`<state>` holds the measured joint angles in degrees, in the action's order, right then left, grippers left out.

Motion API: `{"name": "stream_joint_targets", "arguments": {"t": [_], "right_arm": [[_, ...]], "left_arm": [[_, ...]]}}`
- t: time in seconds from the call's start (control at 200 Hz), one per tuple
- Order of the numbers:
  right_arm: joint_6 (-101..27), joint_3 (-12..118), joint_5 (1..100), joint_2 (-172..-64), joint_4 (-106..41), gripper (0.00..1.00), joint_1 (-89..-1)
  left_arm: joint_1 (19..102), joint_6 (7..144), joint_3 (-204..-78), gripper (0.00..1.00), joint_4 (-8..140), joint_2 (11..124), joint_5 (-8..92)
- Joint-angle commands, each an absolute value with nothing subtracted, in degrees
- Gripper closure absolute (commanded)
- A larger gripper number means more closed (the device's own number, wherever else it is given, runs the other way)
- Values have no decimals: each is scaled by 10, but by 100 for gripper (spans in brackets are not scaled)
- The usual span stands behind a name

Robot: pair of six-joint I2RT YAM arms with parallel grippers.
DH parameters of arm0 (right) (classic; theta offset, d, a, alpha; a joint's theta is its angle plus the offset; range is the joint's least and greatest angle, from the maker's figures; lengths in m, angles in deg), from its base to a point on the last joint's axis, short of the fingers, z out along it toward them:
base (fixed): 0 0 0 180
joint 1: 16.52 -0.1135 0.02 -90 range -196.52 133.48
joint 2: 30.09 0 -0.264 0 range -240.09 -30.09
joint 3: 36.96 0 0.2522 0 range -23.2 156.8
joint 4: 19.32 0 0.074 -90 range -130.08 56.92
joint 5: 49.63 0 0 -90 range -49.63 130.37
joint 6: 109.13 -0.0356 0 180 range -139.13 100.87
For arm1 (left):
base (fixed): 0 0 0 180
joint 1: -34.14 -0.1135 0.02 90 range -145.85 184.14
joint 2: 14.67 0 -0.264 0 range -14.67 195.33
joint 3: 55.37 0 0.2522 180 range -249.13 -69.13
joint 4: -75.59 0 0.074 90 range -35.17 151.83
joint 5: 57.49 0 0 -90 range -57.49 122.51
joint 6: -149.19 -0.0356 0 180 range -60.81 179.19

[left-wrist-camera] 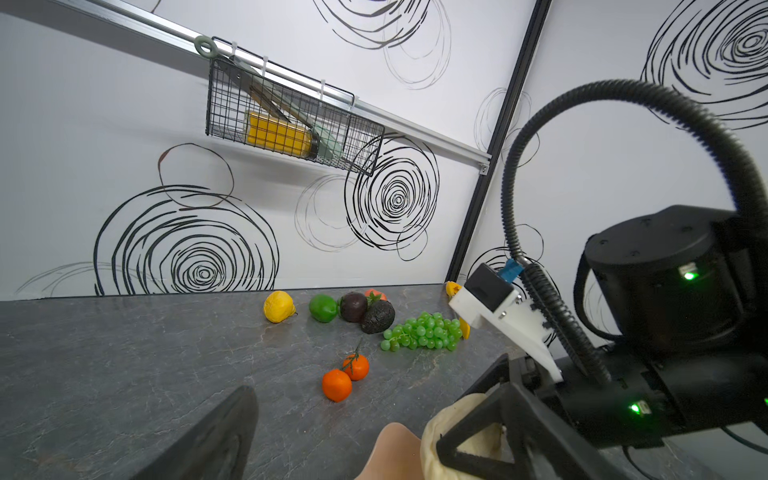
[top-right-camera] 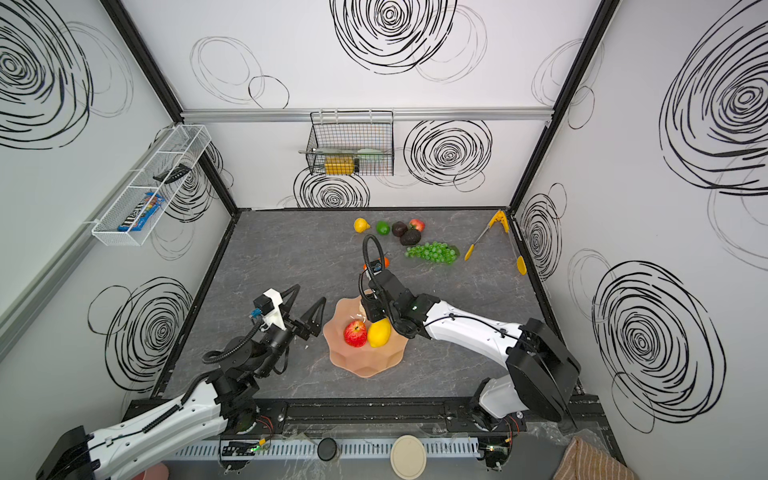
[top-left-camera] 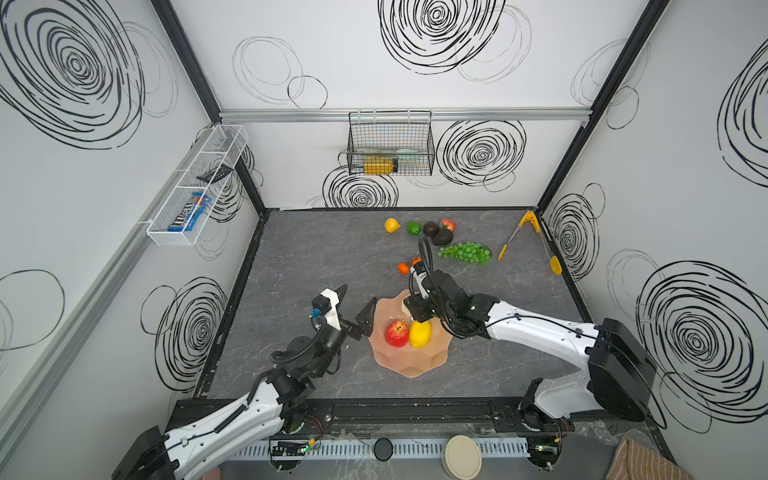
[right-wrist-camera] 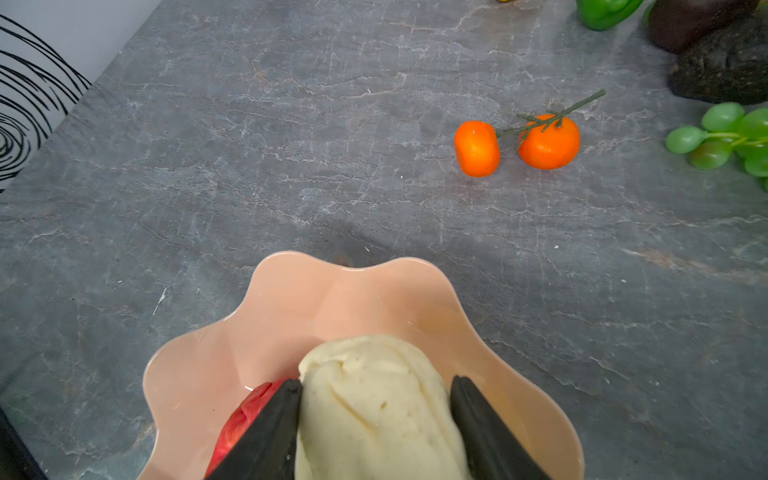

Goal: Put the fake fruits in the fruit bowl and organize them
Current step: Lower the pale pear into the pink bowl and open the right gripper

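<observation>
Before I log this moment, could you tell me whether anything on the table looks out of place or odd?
Nothing looks spilled or damaged. The yellow-tipped tongs lie splayed open in the far right corner, unused. The right gripper holds the pear over the bowl; the left gripper waits open beside it.

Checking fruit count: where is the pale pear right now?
In the right wrist view, the pear sits clamped in the right hand, above the bowl, beside the apple.
</observation>
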<state>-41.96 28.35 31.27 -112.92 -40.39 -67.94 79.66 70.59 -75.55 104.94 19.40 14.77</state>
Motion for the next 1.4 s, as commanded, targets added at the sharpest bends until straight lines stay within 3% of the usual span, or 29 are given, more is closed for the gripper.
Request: {"name": "stream_joint_targets", "arguments": {"t": [0.0,0.285,0.725,1.396], "right_arm": [[-412,316,292,-1152,-431,44,-681],[-426,388,289,-1241,-511,44,-688],[-428,393,278,-1272,-521,41,-710],[-428,409,256,-1269,-538,20,-715]], "left_arm": [[795,712,-754,4,1061,192,130],[795,712,-753,4,1064,197,125],[795,710,-754,4,1067,206,125],[795,706,-754,4,1068,213,121]]}}
